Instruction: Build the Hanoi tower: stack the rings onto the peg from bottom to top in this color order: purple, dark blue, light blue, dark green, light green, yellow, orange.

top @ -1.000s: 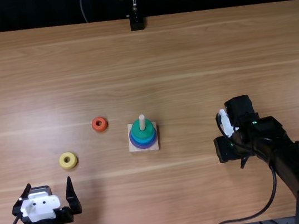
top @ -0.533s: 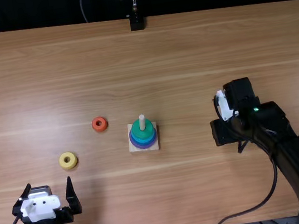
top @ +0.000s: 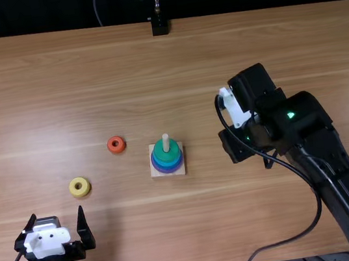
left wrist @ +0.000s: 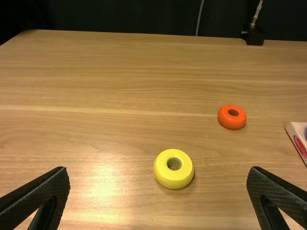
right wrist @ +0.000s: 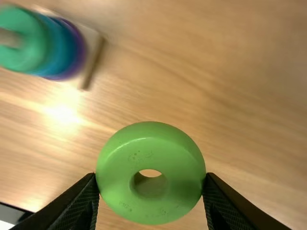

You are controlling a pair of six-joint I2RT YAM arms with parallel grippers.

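My left gripper [top: 56, 214] stands open at the near left, nearer the table's front edge than the yellow ring [top: 80, 187]. In the left wrist view the open left gripper [left wrist: 158, 173] has the yellow ring [left wrist: 174, 168] beyond it and the orange ring [left wrist: 232, 117] farther off. My right gripper [top: 237, 107] is right of the peg base [top: 181, 169]. In the right wrist view, the right gripper [right wrist: 151, 179] is shut on the light green ring [right wrist: 112, 163]. A dark green ring [top: 159, 152] tops the blue and purple rings around the upright peg [top: 166, 141].
The orange ring [top: 116, 144] lies left of the peg base. A black cable [top: 319, 210] loops beside the right arm. At the table's far edge stands a black mount [top: 159, 26].
The right gripper has moved up the top view and then left, toward the peg, carrying the light green ring. The left arm, the stack and the loose rings have kept still.
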